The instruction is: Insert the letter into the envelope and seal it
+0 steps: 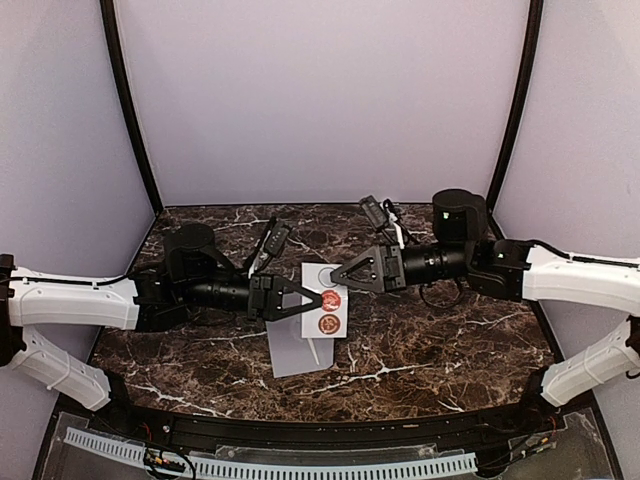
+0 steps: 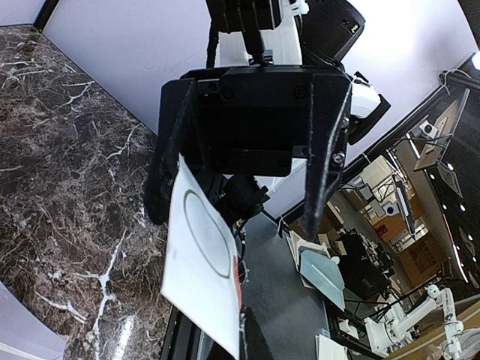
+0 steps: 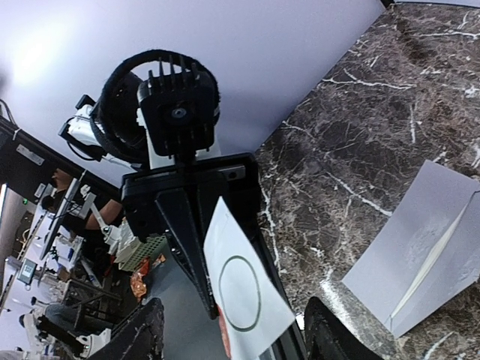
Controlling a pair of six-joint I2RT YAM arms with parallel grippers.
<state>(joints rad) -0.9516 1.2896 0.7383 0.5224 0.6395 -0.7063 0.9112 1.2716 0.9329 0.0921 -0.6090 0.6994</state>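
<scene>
The grey-lavender envelope [image 1: 292, 350] lies flat on the marble table; it also shows in the right wrist view [image 3: 427, 247]. No separate letter is in view. A white sticker strip [image 1: 328, 322] with two red round seals and one empty ring is held in the air above the envelope. My left gripper [image 1: 326, 298] is shut on the strip's edge [image 2: 199, 255]. My right gripper [image 1: 338, 276] faces it, open, with its fingers [image 3: 146, 334] on either side of the strip's ringed end [image 3: 244, 292] and not touching it.
The dark marble table [image 1: 430, 340] is walled by lavender panels [image 1: 320, 90] at the back and sides. A white perforated rail [image 1: 270, 465] runs along the near edge, in front of the arm bases.
</scene>
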